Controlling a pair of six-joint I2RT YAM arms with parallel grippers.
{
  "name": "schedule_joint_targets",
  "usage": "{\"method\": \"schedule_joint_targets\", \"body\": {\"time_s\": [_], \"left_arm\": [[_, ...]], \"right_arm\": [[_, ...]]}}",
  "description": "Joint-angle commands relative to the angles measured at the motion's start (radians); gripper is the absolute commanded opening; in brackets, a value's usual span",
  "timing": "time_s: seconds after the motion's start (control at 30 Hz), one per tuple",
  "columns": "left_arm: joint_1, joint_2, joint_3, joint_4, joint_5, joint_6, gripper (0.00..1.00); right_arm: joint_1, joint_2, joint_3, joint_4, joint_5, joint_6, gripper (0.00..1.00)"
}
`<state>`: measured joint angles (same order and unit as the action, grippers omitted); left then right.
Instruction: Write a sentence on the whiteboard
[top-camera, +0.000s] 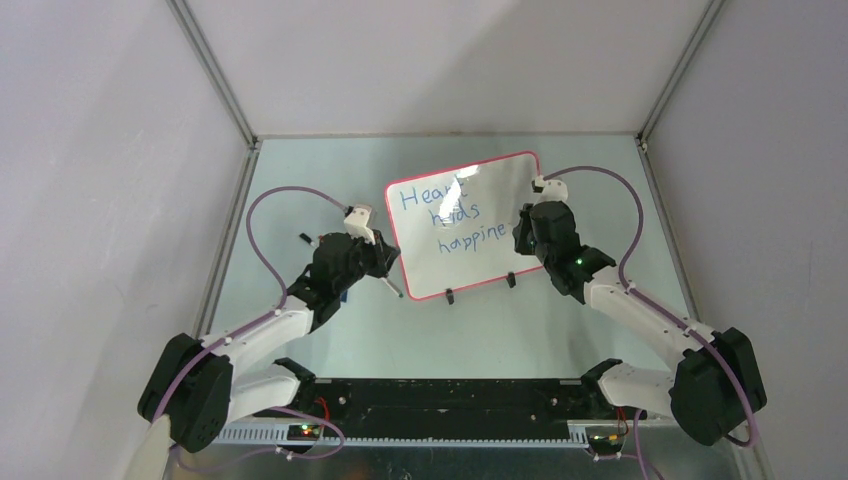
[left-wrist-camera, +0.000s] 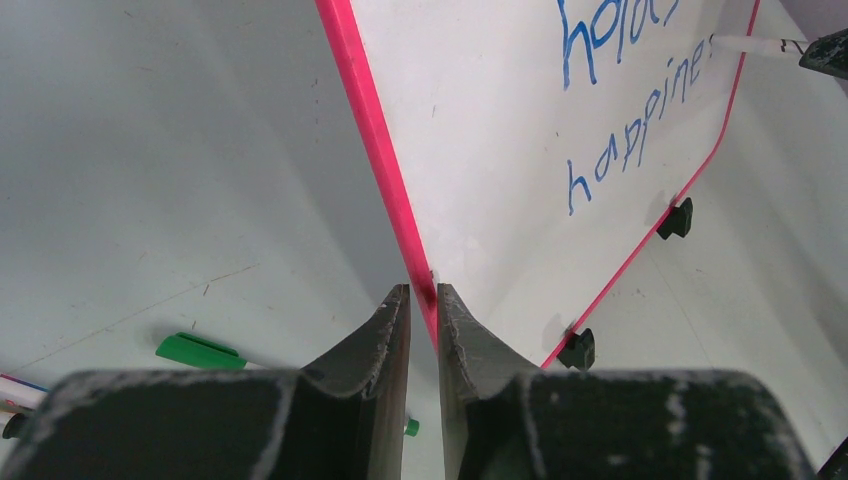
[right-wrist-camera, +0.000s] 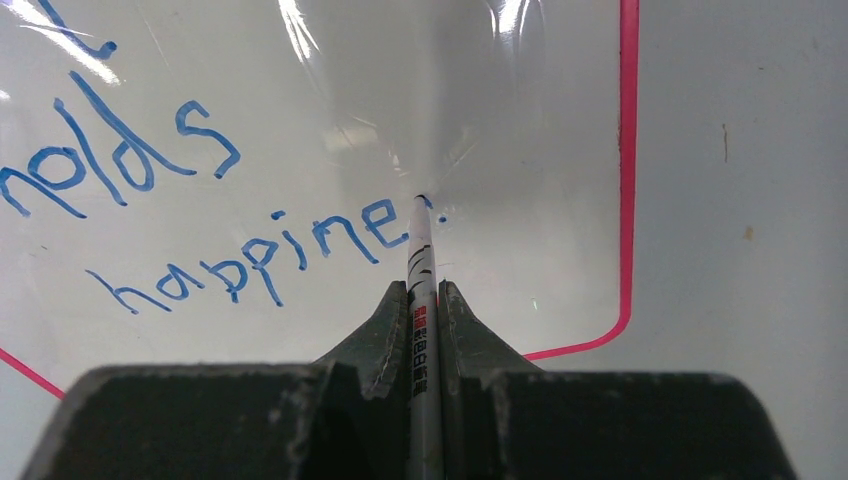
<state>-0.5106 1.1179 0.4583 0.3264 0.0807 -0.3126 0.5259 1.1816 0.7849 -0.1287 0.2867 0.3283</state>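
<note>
Top: the whiteboard is stood at the middle of the table, the sentence on it. Left wrist: its red edge is pinched by the left gripper. Right wrist: a marker is clamped in the right gripper, tip just after "happine".

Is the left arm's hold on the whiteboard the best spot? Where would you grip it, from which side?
Yes: the red frame on the left edge of the whiteboard, low, approached from the left, fingers on either face, as the left gripper pinches it now. The board is a thin sheet on two black feet, and the marker in the right gripper works its right side.
</note>
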Motion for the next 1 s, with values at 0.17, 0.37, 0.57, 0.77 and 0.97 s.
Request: {"method": "schedule_joint_targets", "body": {"time_s": [0.17, 0.37, 0.57, 0.77, 0.97], "left_arm": [[-0.006, -0.021, 0.006, 0.015, -0.013, 0.024, 0.21], [-0.005, -0.023, 0.006, 0.014, -0.014, 0.025, 0.21], [-0.005, -0.023, 0.005, 0.015, -0.014, 0.024, 0.21], [-0.005, -0.024, 0.005, 0.014, -0.012, 0.025, 0.21], [-0.005, -0.025, 0.005, 0.015, -0.013, 0.025, 0.21]], "right_arm": [[-0.004, 0.016, 0.043, 0.034, -0.047, -0.014, 0.0], [0.0, 0.018, 0.043, 0.017, -0.058, -0.01, 0.0], [0.004, 0.021, 0.043, -0.011, -0.047, -0.006, 0.0], [0.008, 0.011, 0.034, -0.032, -0.035, -0.002, 0.0], [0.008, 0.007, 0.033, -0.047, -0.02, -0.002, 0.0]]}}
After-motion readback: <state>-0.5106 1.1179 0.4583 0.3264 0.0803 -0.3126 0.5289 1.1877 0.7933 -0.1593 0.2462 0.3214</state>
